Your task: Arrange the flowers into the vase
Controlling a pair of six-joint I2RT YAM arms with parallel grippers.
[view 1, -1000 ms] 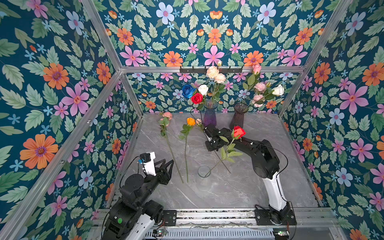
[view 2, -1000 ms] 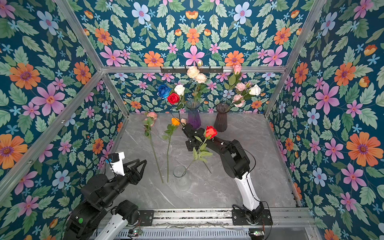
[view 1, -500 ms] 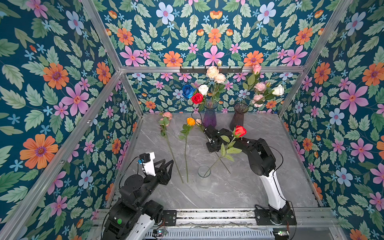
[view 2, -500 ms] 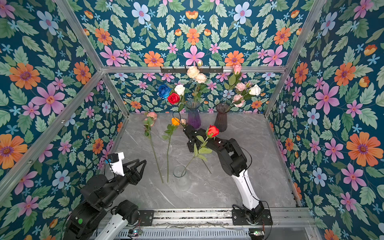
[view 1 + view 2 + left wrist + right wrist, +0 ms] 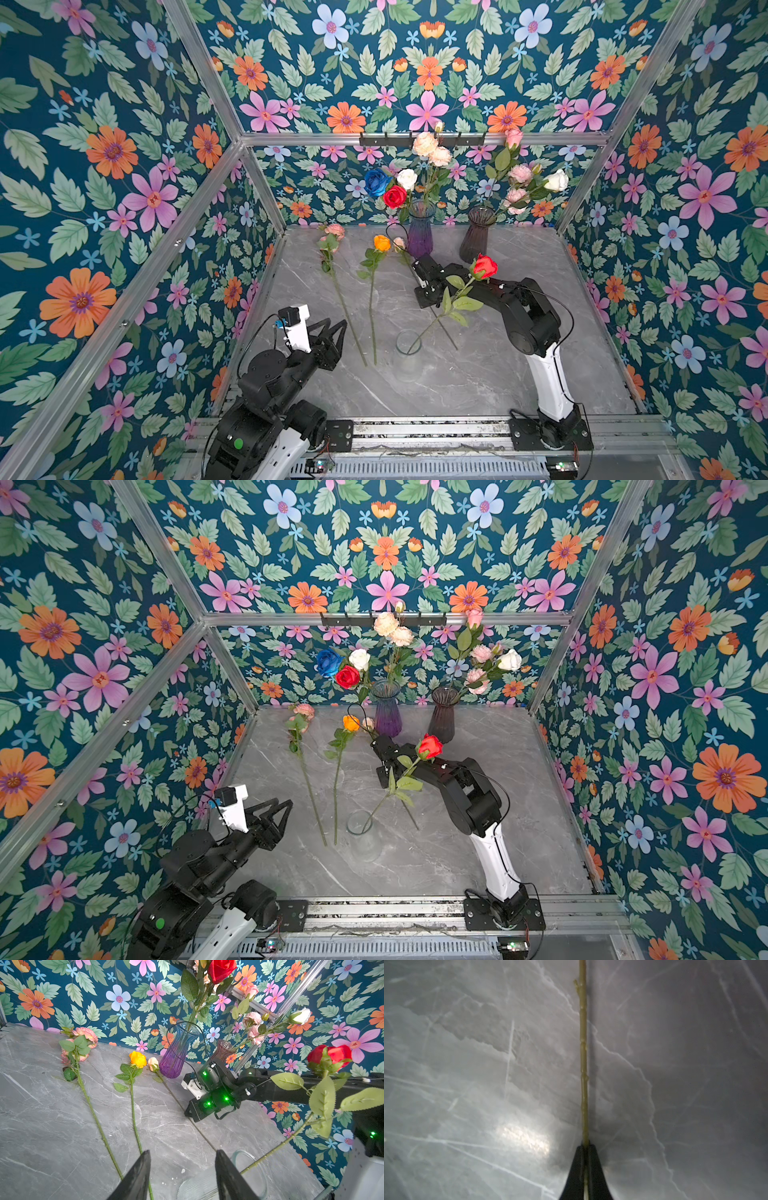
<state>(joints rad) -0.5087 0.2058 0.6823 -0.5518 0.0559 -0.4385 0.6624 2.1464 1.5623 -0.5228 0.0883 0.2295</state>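
The right claw point(image 5: 584, 1148) is clamped mid-stem on the cream bud point(image 5: 399, 243), which lies flat. Its stem runs from the head beside the purple vase point(image 5: 419, 235) toward the clear vase point(image 5: 407, 365), near its cut end and already holding a red rose point(image 5: 484, 266). The left claw point(image 5: 182, 1159), jaws apart, hangs farther off.

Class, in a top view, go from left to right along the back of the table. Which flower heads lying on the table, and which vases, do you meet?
pink peony → orange rose → cream rosebud → purple vase → dark vase
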